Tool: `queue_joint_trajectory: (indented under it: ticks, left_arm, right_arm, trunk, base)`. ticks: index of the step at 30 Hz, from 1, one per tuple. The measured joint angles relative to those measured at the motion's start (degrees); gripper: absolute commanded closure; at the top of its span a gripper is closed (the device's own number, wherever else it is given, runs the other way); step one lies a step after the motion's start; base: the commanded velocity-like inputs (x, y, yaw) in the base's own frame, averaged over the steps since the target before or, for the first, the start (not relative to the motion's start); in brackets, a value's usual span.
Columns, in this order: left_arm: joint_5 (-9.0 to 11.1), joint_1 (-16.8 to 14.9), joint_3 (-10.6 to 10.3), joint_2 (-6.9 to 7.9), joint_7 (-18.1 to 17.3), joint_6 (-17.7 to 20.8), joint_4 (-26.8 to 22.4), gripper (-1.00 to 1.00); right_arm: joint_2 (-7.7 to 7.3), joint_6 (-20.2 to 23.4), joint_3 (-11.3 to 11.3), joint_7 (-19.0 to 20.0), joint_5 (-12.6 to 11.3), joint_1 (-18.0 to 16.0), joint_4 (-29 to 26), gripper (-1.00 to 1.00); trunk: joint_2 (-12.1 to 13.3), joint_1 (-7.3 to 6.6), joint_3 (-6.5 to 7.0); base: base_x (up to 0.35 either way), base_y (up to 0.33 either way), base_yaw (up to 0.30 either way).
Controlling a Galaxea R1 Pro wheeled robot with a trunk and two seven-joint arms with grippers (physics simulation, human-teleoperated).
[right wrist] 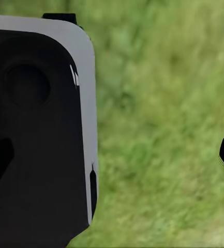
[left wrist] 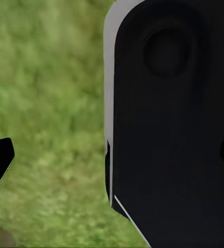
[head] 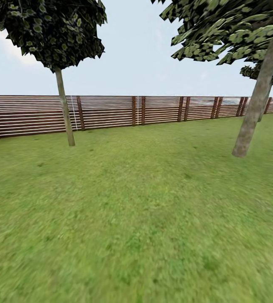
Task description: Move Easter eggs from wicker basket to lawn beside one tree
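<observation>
Head view: mottled green lawn (head: 136,219) runs to a brown horizontal-slat wooden fence (head: 111,113); a grey-brown-trunked tree (head: 256,105) stands right. Both wrist views face grass beside black robot body; jaw state cannot be told.

Wide mottled green lawn (head: 136,219) lying open across the foreground, slim grey-brown tree trunk (head: 65,109) standing at the left, thicker leaning mottled trunk (head: 256,105) rising at the right, brown horizontal-slat wooden fence (head: 111,112) closing off the far edge behind both.
</observation>
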Motion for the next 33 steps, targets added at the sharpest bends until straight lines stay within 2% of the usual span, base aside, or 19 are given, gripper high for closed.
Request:
queue_joint_trajectory:
  ticks: [33]
  left_arm:
    - [0.0, 0.0, 0.0, 0.04, 0.0, 0.0, 0.0, -1.00]
  right_arm:
    - [-0.02, 0.0, 0.0, 0.0, 0.0, 0.0, 0.0, -1.00]
  trunk:
    - [0.0, 0.00, 0.00]
  base:
    - [0.335, 0.000, 0.000]
